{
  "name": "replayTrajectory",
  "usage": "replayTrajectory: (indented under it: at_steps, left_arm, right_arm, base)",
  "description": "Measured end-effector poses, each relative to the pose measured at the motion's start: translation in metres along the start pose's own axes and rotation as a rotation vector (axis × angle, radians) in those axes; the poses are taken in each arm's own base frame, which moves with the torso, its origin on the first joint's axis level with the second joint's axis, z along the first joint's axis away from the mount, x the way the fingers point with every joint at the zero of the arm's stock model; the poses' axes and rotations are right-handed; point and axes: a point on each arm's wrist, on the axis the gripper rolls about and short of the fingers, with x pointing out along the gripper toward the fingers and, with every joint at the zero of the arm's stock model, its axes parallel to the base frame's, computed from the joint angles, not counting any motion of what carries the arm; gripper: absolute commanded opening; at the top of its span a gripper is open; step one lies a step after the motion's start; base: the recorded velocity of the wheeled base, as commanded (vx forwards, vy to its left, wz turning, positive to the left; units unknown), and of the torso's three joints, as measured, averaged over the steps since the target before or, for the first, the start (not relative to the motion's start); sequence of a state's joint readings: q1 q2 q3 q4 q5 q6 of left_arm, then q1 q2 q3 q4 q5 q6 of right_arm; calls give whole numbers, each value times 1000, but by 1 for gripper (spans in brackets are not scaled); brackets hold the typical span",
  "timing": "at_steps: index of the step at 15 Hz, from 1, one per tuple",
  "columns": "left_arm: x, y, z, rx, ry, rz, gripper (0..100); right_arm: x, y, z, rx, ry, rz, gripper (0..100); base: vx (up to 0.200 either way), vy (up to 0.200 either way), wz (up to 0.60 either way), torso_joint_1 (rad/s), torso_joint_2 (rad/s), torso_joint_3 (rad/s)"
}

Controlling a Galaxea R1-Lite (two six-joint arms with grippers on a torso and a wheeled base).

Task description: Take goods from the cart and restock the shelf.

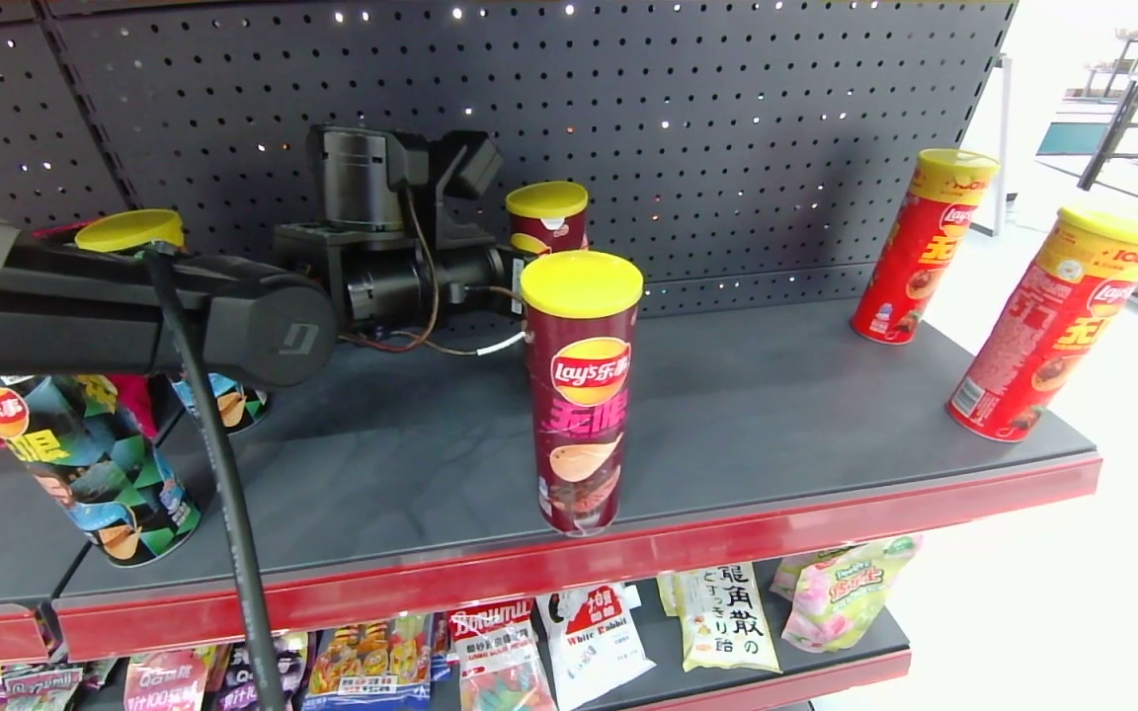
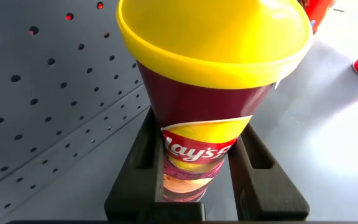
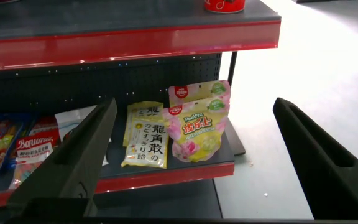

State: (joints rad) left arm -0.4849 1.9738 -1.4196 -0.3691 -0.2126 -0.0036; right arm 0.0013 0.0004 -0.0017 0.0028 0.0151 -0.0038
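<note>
A maroon chip can with a yellow lid [image 2: 197, 93] stands upright at the back of the grey shelf [image 1: 776, 415], close to the pegboard. My left gripper [image 2: 197, 124] is shut on its upper body, one black finger [image 2: 253, 168] on each side. In the head view this can [image 1: 547, 217] is partly hidden behind a second, matching maroon can [image 1: 581, 395] that stands near the shelf's red front edge. My right gripper [image 3: 194, 106] is open and holds nothing, out in front of the lower shelf [image 3: 166, 177].
Two red chip cans [image 1: 922, 247] [image 1: 1058, 326] stand at the shelf's right end. Patterned cans [image 1: 85, 464] and a yellow-lidded one [image 1: 129, 229] stand at the left, under my left arm. Snack bags [image 3: 197, 121] lie on the lower shelf. The perforated back panel [image 1: 727, 118] closes the rear.
</note>
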Motion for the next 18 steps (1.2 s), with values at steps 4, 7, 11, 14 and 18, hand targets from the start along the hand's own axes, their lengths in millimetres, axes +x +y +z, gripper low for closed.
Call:
replayTrajectory:
  at_steps: [4,7,11,14,18]
  left_arm:
    - [-8,-2,3,-8,20,0,0]
    - [-12,-2,5,-8,17,0,0]
    - [-16,-3,2,-6,26,-3,0]
    - [-18,-4,4,-7,24,-2,0]
    - [-19,-5,-2,-8,39,-4,0]
  right_arm:
    - [0,0,0,0,0,0,100]
    - [0,0,0,0,0,0,100]
    - [0,0,0,0,0,0,100]
    - [0,0,0,0,0,0,100]
    - [0,0,0,0,0,0,100]
  base:
    - [0,0,0,0,0,0]
    - [0,0,0,0,0,0]
    - [0,0,0,0,0,0]
    - [0,0,0,0,0,0]
    - [0,0,0,0,0,0]
